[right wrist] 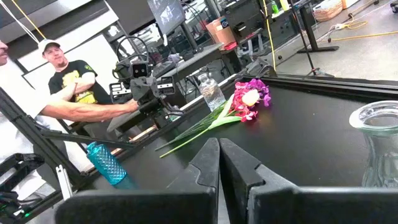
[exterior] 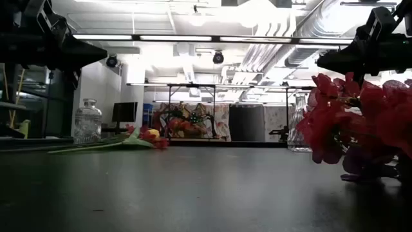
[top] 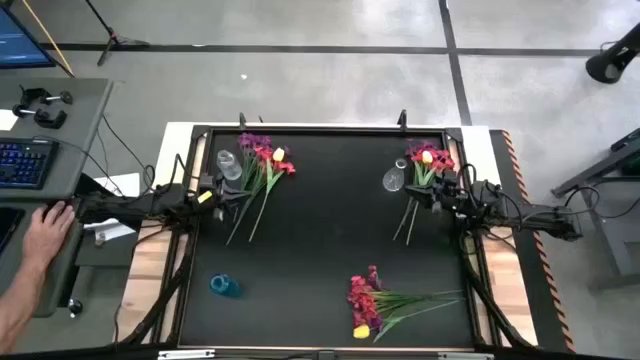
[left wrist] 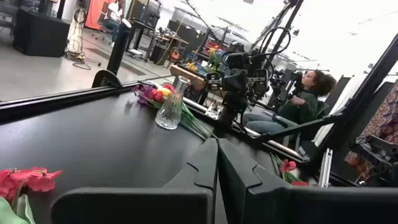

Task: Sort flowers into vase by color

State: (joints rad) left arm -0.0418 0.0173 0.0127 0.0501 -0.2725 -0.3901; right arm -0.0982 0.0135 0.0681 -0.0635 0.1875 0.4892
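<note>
On the black worktop (top: 320, 250), three bunches of flowers lie loose: one far left (top: 262, 165) beside a clear glass vase (top: 228, 165), one far right (top: 428, 160) by another clear vase (top: 393, 180), one near right (top: 372, 305). A blue vase (top: 224, 286) sits near left. The left tool (left wrist: 217, 163) and right tool (right wrist: 219, 163) are both closed and empty, fingers pressed together. A person's hand (top: 45, 232) shows at the left edge, its arm cut off.

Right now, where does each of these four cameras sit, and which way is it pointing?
High: overhead, straight down on the black table, both arms.
Low: table height, level past red flowers; arms overhead.
Left wrist: over its shut left gripper, toward the right arm.
Right wrist: over its shut right gripper, toward the left arm.
Shared: the wrist views see each other's clear vase.
</note>
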